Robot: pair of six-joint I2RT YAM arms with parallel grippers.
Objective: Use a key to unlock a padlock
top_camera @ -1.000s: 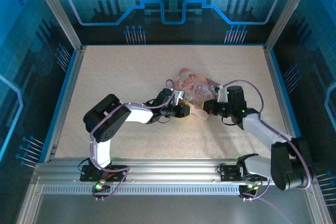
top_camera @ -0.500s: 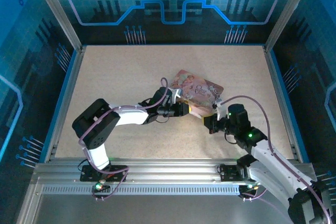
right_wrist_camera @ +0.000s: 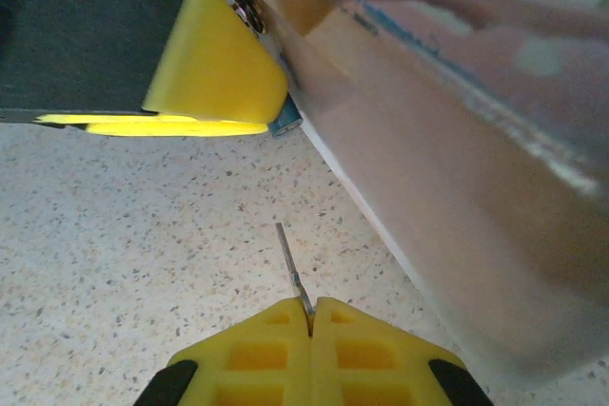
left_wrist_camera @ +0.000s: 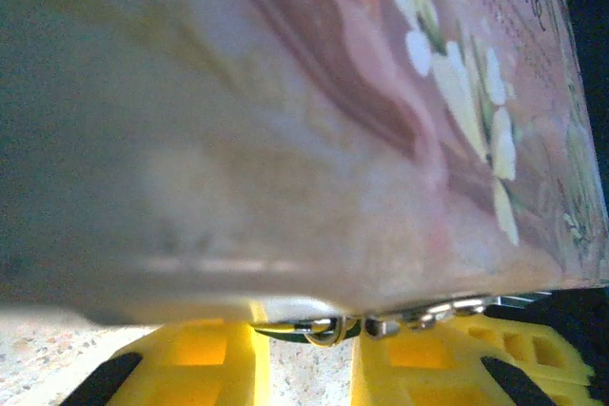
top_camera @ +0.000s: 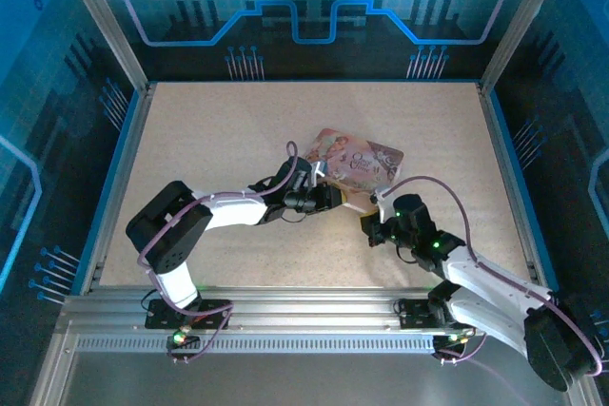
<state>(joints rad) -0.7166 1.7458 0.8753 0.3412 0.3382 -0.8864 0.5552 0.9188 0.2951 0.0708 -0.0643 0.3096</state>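
Speckled table (top_camera: pixel 238 140) carries the pink tin (top_camera: pixel 357 161), and the left claw (top_camera: pixel 333 199) meets its near edge, though I cannot tell whether it grips anything. The right claw (right_wrist_camera: pixel 309 309) sits just off that edge, and ahead of it, apart, the padlock (right_wrist_camera: pixel 285 122) peeks out as a blue bit tucked against the left claw, beside the tin. Pinched between the right claw's pressed-together tips, the key (right_wrist_camera: pixel 293 273) points its blade nearly straight at that blue bit, so the right arm looks best placed to push it forward.
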